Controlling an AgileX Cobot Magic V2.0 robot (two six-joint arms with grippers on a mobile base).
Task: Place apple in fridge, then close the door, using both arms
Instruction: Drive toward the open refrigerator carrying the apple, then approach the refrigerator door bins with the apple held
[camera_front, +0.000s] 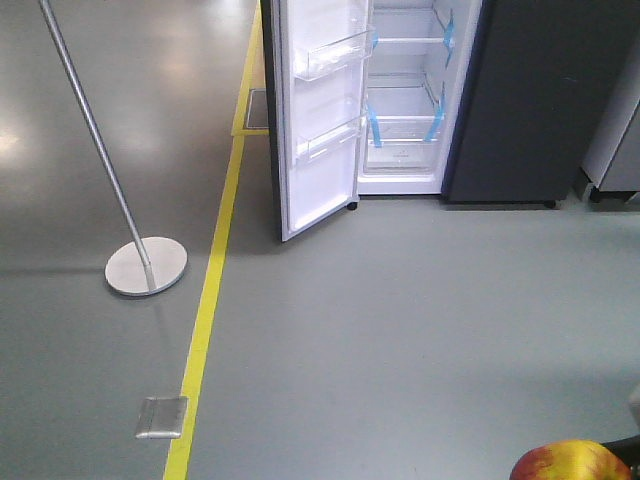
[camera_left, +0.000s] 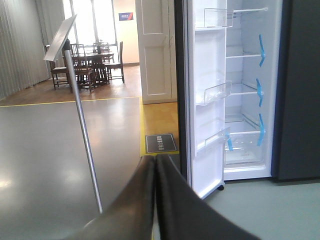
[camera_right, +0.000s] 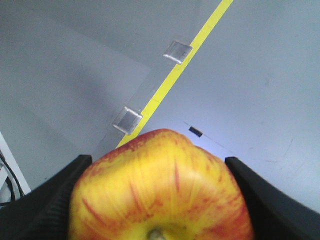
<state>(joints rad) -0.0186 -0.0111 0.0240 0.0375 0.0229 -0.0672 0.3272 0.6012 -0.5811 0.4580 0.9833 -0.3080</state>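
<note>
Front view: the small round red-yellow apple (camera_front: 570, 462) sits bottom right, far from the open dark grey fridge (camera_front: 400, 155). Left wrist: the black left gripper (camera_left: 155, 160) is pressed together, empty. Right wrist: the black right gripper (camera_right: 159, 172) pinches the apple's flanks; the fruit is likely firm, light and bruisable.

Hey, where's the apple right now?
The apple is held between the right gripper's fingers, low in the front view's bottom right corner, across the grey floor from the open fridge.
</note>
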